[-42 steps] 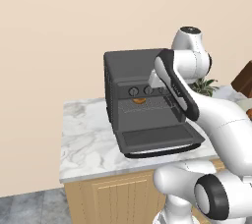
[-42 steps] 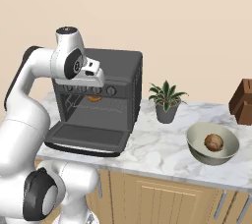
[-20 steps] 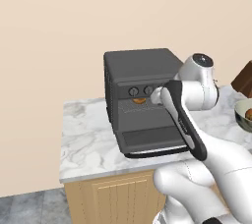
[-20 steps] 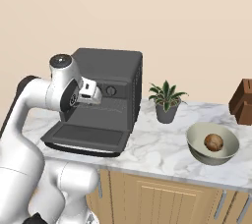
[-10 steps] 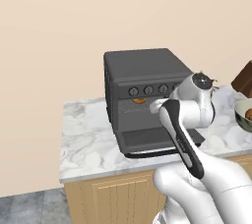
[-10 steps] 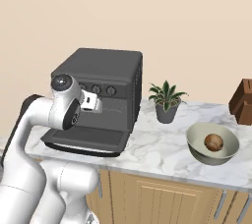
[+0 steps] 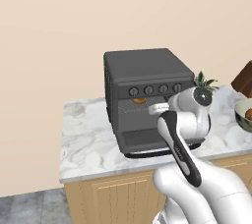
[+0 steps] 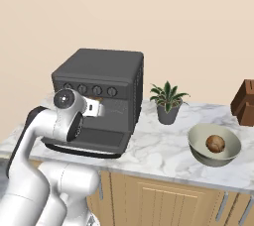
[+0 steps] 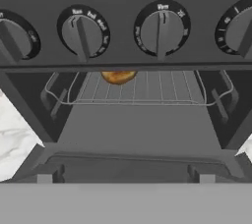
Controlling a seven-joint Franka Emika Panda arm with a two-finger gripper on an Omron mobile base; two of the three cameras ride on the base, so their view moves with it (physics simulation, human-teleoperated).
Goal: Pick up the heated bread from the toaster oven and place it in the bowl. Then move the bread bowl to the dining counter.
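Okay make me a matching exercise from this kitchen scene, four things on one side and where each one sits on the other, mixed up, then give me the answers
Things:
1. heated bread
2. bowl
3. potted plant
4. toaster oven door

Places or states:
A. dropped open, lying flat over the counter
B. on the wire rack inside the toaster oven
C. on the counter between the oven and the bowl
D. on the marble counter, a brown round item inside it

Pairs: 1-B, 2-D, 3-C, 4-A
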